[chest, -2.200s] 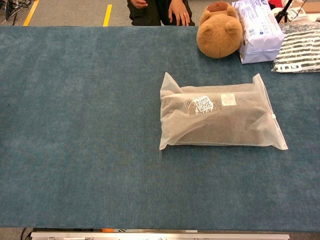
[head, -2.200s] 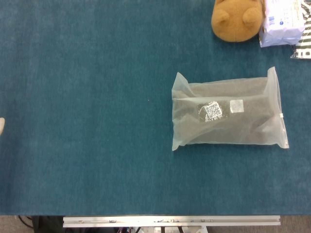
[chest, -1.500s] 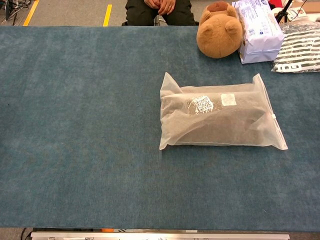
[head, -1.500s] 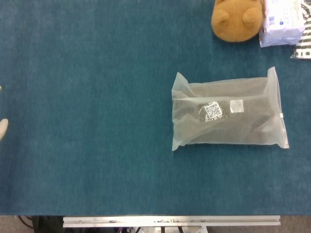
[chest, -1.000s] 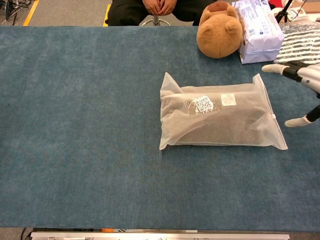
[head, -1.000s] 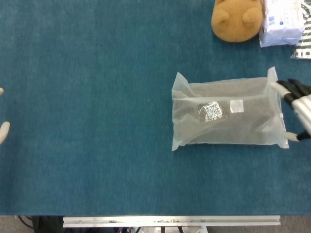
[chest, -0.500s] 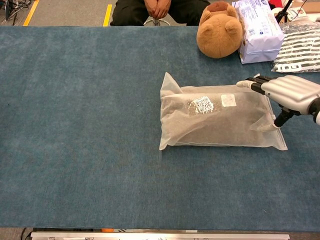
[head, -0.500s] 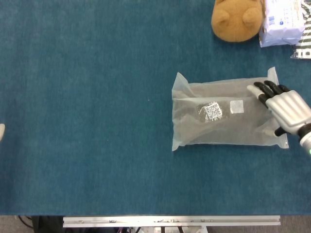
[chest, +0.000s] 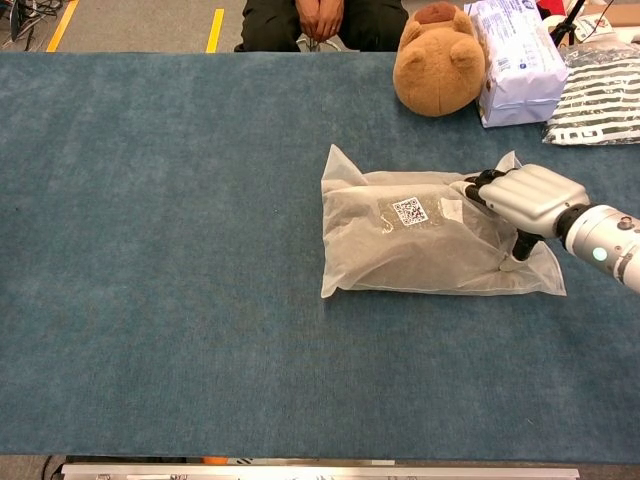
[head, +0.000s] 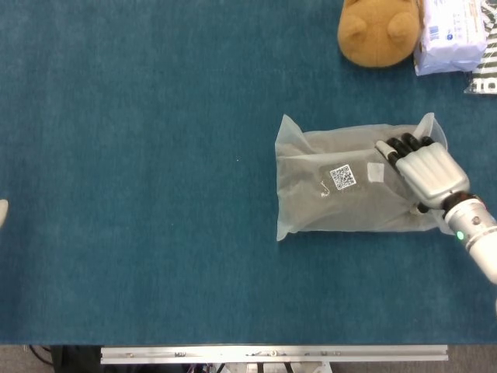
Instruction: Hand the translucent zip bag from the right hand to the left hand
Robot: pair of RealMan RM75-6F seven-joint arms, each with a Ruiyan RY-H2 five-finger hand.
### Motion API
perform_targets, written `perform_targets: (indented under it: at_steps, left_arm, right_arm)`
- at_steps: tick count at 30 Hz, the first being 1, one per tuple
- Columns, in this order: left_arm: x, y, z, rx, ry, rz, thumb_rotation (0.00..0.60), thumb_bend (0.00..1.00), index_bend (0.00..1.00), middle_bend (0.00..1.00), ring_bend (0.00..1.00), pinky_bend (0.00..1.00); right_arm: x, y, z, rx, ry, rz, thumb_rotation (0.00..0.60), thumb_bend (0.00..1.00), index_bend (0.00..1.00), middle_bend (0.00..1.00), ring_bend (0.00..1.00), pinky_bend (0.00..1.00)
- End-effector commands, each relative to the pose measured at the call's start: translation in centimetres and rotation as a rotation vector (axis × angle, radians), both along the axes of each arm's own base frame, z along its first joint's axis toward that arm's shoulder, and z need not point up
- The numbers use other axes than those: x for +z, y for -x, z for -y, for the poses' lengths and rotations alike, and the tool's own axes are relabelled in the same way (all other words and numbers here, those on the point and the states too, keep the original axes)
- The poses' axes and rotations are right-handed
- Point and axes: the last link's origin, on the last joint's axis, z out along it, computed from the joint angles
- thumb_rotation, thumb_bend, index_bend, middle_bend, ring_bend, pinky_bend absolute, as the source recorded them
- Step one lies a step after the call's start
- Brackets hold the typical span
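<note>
The translucent zip bag (head: pixel 342 202) (chest: pixel 400 250) lies flat on the blue table, right of centre, with dark contents and a QR label. My right hand (head: pixel 425 172) (chest: pixel 525 200) grips its right end: the fingers lie over the top and the thumb presses in at the near side. That end is bunched up, and its far corner stands raised. Of my left hand (head: pixel 2 211), only a pale tip shows at the left edge of the head view, far from the bag; how its fingers lie is hidden.
A brown teddy bear (head: pixel 377 31) (chest: pixel 437 60), a white package (head: pixel 450 35) (chest: pixel 515 60) and a striped bag (chest: pixel 600 105) sit at the far right. A seated person (chest: pixel 315 20) is behind the far edge. A metal rail (head: pixel 272 354) runs along the near edge.
My right hand came in from the right, slid over the bag's right end and closed on it, bunching that end and shifting the label. The left fingertip barely moved.
</note>
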Motion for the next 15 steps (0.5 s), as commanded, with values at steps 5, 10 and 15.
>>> perform_targets:
  at_steps: [5, 10, 15]
  left_arm:
    - [0.2, 0.1, -0.1, -0.002, 0.006, 0.006, 0.6, 0.3, 0.24, 0.12, 0.05, 0.16]
    - [0.1, 0.1, -0.8, -0.013, 0.03, 0.003, 0.6, 0.3, 0.24, 0.12, 0.05, 0.16]
    - [-0.1, 0.1, -1.9, -0.022, 0.059, 0.013, 0.6, 0.3, 0.24, 0.12, 0.06, 0.16]
  right_arm:
    - [-0.4, -0.5, 0.4, 0.06, 0.068, 0.013, 0.6, 0.51, 0.53, 0.51, 0.54, 0.69]
    - [0.3, -0.9, 0.3, 0.097, 0.096, 0.058, 0.6, 0.55, 0.62, 0.6, 0.65, 0.85]
    - [1.5, -1.5, 0.2, 0.125, 0.12, 0.102, 0.6, 0.55, 0.67, 0.65, 0.69, 0.91]
